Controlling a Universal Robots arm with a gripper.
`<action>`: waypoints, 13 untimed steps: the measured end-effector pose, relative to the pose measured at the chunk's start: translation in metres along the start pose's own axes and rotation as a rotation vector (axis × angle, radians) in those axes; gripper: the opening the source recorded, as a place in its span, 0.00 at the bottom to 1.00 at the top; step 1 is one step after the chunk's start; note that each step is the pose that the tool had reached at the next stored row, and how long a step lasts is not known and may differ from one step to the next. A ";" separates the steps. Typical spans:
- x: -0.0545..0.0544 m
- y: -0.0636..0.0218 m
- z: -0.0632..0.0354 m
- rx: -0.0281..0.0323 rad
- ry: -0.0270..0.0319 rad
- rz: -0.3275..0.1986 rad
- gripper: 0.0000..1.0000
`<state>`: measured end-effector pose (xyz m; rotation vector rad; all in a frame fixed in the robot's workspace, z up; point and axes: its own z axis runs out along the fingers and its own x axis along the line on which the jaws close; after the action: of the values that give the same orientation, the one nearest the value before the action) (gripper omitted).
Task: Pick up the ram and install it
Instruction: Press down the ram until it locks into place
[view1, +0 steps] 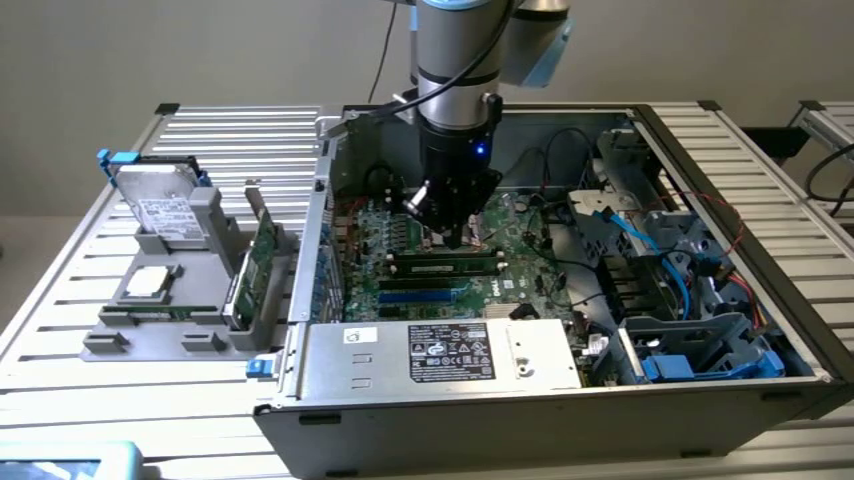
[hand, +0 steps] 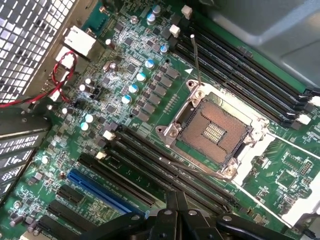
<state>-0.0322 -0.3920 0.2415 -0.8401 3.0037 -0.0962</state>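
Black metal, my gripper (hand: 176, 212): fingers pressed fully together, nothing between them, poised just above the green motherboard (view1: 514, 235) inside the open grey computer case (view1: 561, 400).

Item: long, narrow green ram stick with dark chips (view1: 447, 268), lying seated in a black slot just below my fingertips in the exterior view; whether I touch it I cannot tell. In the wrist view my own fingers cover the nearest slots.

Item: square silver processor socket with its brown contact field (hand: 215, 131), bare, close beside my fingers.

Item: row of long black memory slots (hand: 245, 70) beyond the socket, its far end cut off at the frame edge.

Item: blue expansion slot (hand: 97, 190), partly hidden behind my gripper body.

Item: boxy silver power supply with a black label (view1: 447, 352), walling the near side.

Item: blue cables and drive cage (view1: 694, 300) crowding the exterior view's right; open room lies directly above the board.

Item: grey parts fixture (view1: 174, 300) outside the case, on the exterior view's left, well apart, on the slatted aluminium table (view1: 80, 300).
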 end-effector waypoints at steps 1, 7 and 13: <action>0.000 0.0000 0.0000 -0.0007 0.0003 0.011 0.11; 0.000 -0.0001 -0.0001 -0.0012 0.0049 0.089 0.11; 0.000 -0.0001 -0.0001 -0.0008 0.0105 0.176 0.11</action>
<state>-0.0322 -0.3921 0.2416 -0.5739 3.0708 -0.0963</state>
